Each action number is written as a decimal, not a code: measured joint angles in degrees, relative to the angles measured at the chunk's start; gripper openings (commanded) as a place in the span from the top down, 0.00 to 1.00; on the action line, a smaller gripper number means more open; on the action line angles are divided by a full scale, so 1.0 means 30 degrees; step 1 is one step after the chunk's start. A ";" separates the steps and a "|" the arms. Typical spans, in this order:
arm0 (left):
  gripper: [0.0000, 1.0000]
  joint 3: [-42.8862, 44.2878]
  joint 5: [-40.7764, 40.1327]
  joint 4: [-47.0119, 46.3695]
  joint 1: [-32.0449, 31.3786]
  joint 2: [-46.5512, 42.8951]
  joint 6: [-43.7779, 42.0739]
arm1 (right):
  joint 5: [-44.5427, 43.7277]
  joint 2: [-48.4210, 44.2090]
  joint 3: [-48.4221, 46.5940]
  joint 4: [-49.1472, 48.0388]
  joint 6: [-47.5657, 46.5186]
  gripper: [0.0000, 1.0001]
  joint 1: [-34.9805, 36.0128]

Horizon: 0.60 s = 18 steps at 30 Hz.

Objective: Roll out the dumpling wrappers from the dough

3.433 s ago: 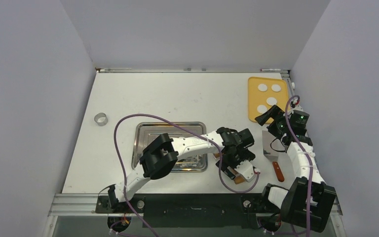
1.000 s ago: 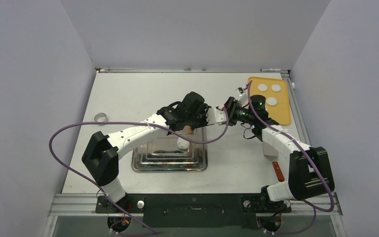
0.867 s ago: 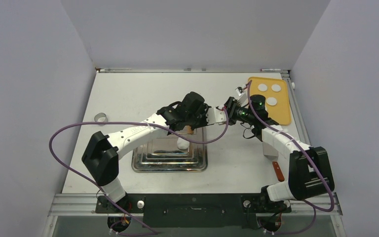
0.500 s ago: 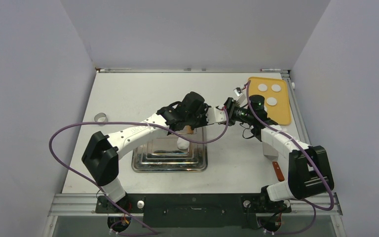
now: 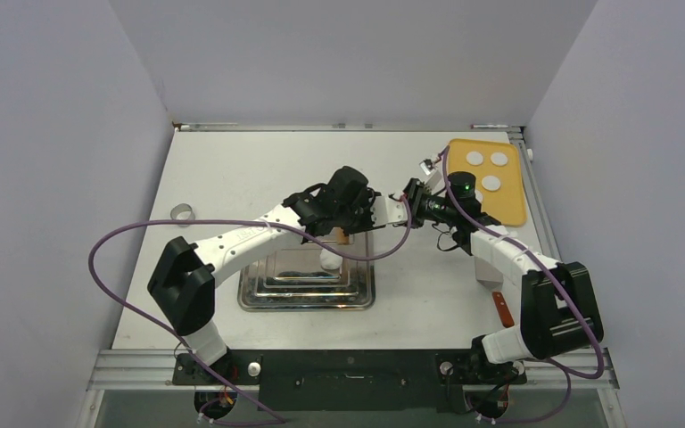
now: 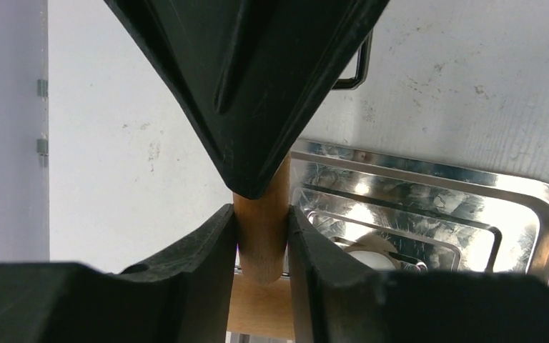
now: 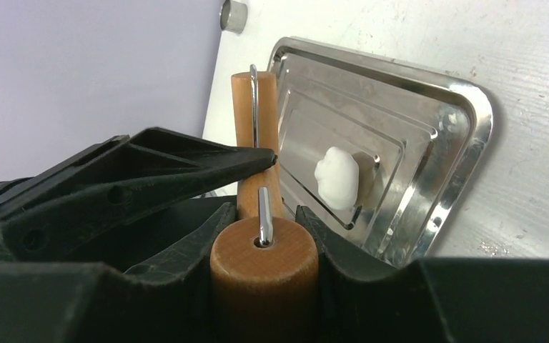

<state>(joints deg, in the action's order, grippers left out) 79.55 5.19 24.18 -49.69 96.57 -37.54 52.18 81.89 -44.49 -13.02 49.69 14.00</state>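
Left gripper (image 6: 261, 239): pinching the pin (image 6: 260, 214) by its handle. Right gripper (image 7: 263, 218): closed on the pin's other wooden end. Dough (image 7: 337, 179): below both grippers, in tray (image 7: 472, 143). Wrappers (image 5: 491, 183): four visible on board (image 5: 510, 209), well apart, right of the right gripper.

A matte white rectangular tabletop (image 5: 232, 169), faintly scuffed, is boxed in by plain pale lilac-grey panels: a left wall (image 5: 53, 178), a back wall (image 5: 348, 62) and a right wall (image 5: 642, 178). A thin metal strip (image 5: 348, 127) runs along its far edge and a silver aluminium rail (image 5: 143, 364) along its near edge. The light is soft and even, casting only faint shadows.
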 measured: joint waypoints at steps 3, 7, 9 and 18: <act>0.31 -0.0073 0.0532 0.0051 0.0095 0.0000 -0.0306 | -0.0437 -0.0044 -0.0138 0.0750 -0.0772 0.92 0.0117; 0.20 -0.0044 0.1800 0.0342 0.0386 -0.0022 -0.0226 | -0.1610 -0.0109 -0.0656 0.2863 -0.2288 0.92 0.0117; 0.20 0.0000 0.2616 0.0984 0.0882 -0.0189 -0.0153 | -0.2331 -0.0153 -0.1545 0.4466 -0.3439 0.91 0.0182; 0.07 -0.0503 0.4663 0.3621 0.6353 -0.4801 0.1625 | -0.7715 -0.1515 -0.6572 1.0032 -1.3333 0.92 0.4728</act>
<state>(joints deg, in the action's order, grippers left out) 78.04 19.18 35.05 -30.63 82.17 -32.67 29.04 77.34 -64.20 17.08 9.69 28.18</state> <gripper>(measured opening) 0.883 0.300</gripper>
